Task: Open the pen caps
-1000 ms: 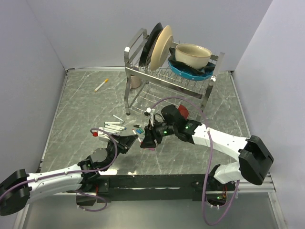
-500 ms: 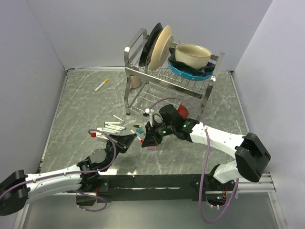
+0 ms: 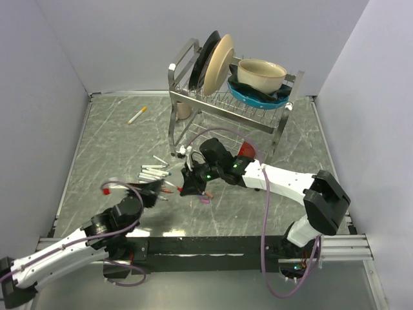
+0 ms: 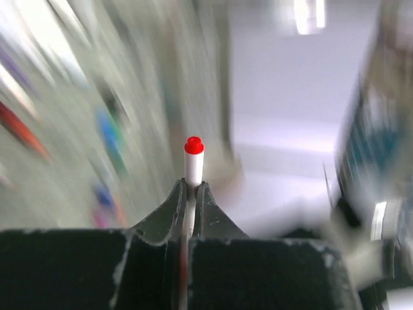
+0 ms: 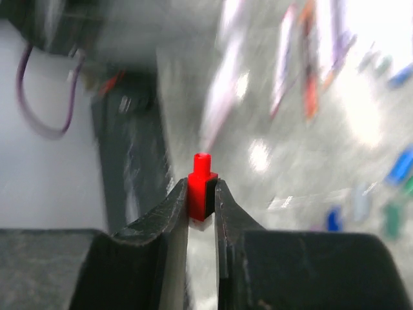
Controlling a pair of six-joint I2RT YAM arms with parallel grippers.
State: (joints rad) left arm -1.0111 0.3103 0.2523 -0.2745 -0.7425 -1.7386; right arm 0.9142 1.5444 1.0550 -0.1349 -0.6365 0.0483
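My left gripper (image 3: 157,189) (image 4: 191,185) is shut on a thin white pen (image 4: 193,169) whose red end (image 4: 193,145) sticks out past the fingertips. My right gripper (image 3: 188,187) (image 5: 202,187) is shut on a small red pen cap (image 5: 201,182), held well above the table a short way right of the left gripper. Pen and cap are apart. Several white pens (image 3: 155,173) lie in a pile on the table beside both grippers. A pink cap (image 3: 204,200) lies under the right gripper. A yellow-capped pen (image 3: 137,115) lies far back left.
A metal dish rack (image 3: 193,97) with plates and a bowl stands at the back centre, just behind the right arm. Grey walls close in the table on both sides. Both wrist views are motion-blurred beyond the fingers.
My left gripper has pulled back to the left with the pen. My right gripper has shifted left and slightly back with the red cap. A gap has opened between them.
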